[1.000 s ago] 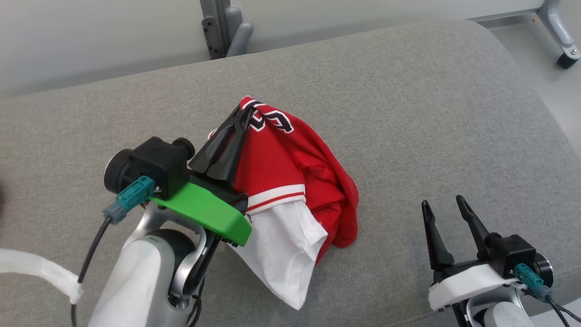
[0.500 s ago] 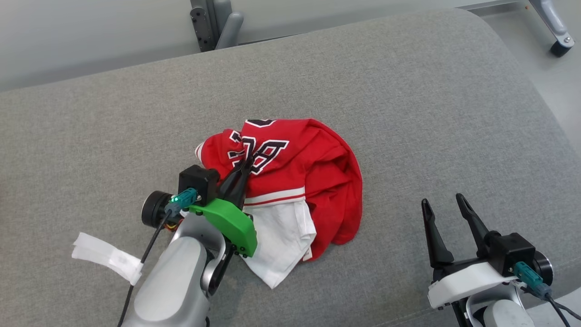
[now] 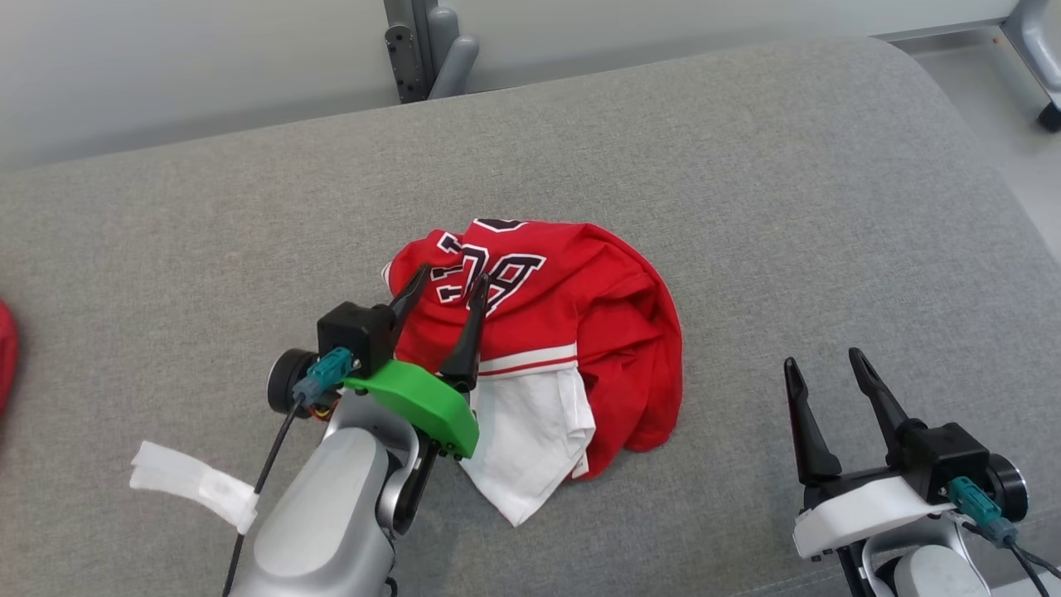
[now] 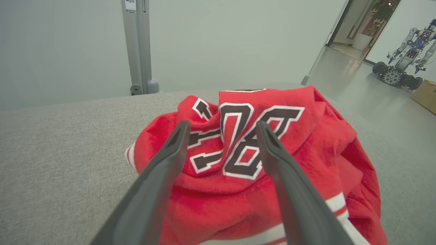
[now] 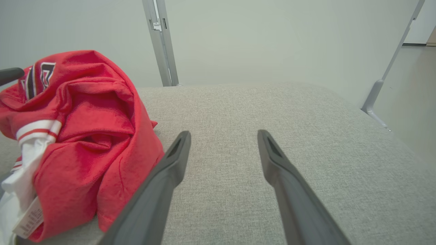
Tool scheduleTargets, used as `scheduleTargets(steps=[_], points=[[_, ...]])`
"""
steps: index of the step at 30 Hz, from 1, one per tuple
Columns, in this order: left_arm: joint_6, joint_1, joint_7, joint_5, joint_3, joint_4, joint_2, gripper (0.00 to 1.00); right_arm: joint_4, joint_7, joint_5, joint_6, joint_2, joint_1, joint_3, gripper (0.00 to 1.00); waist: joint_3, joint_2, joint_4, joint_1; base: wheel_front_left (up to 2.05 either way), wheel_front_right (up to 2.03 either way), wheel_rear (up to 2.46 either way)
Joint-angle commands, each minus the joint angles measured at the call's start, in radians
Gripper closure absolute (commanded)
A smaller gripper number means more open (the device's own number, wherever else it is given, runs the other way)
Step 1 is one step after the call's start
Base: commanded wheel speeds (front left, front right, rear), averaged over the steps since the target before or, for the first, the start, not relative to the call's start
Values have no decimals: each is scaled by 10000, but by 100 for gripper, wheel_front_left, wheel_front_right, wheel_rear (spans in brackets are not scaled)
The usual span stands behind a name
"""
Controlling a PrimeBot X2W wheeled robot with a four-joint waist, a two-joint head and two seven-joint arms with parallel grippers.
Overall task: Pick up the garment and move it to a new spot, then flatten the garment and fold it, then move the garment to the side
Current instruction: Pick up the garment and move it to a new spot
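Note:
The garment (image 3: pixel 572 323) is a red jersey with dark, white-edged lettering and a white lining. It lies crumpled in a heap on the grey cushion (image 3: pixel 787 191). My left gripper (image 3: pixel 452 282) hovers open over the heap's left edge, its fingers apart above the lettering (image 4: pixel 238 146), holding nothing. The garment (image 4: pixel 306 163) bulges up between and beyond those fingers. My right gripper (image 3: pixel 822 361) stands open at the lower right, well clear of the cloth, over bare cushion (image 5: pixel 306 112). The garment (image 5: pixel 88 136) lies to its left.
A grey metal post (image 3: pixel 423 46) rises behind the cushion's far edge. Something red (image 3: pixel 4 352) shows at the left border. A white strip (image 3: pixel 195 485) hangs from my left arm's cable. The cushion curves down at the right toward the floor (image 3: pixel 1011 99). Another robot (image 4: pixel 402 64) stands far off.
My left gripper lowered the lifted garment onto the cushion and then opened, letting it go; the heap has settled. The head view shifted slightly. The right gripper stayed open and still.

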Motion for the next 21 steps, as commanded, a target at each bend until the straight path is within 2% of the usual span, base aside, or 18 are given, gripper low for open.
scheduleTargets(steps=[1,5,11,15,21], points=[[145,354,-118,-140,46,-261,26,0,-91,-7,-88,-6,-24,66,-72,0,-170,0,160,-1,0,0,0],[570,1146,-294,-73,246,-1135,175,0,-190,-7,-206,-6,-24,186,-259,0,-405,0,403,-1,0,0,0],[939,2703,-366,-147,659,-2290,650,0,-287,-7,-416,-6,-27,460,-535,0,-758,0,852,-1,0,0,0],[988,3551,-373,-79,1031,-2776,1063,0,-273,-6,-514,-6,-26,591,-594,0,-914,0,1160,-1,0,0,0],[641,4505,-362,114,1558,-3409,1375,0,-240,-6,-548,-5,-24,715,-650,0,-1046,0,1456,-1,0,0,0]])
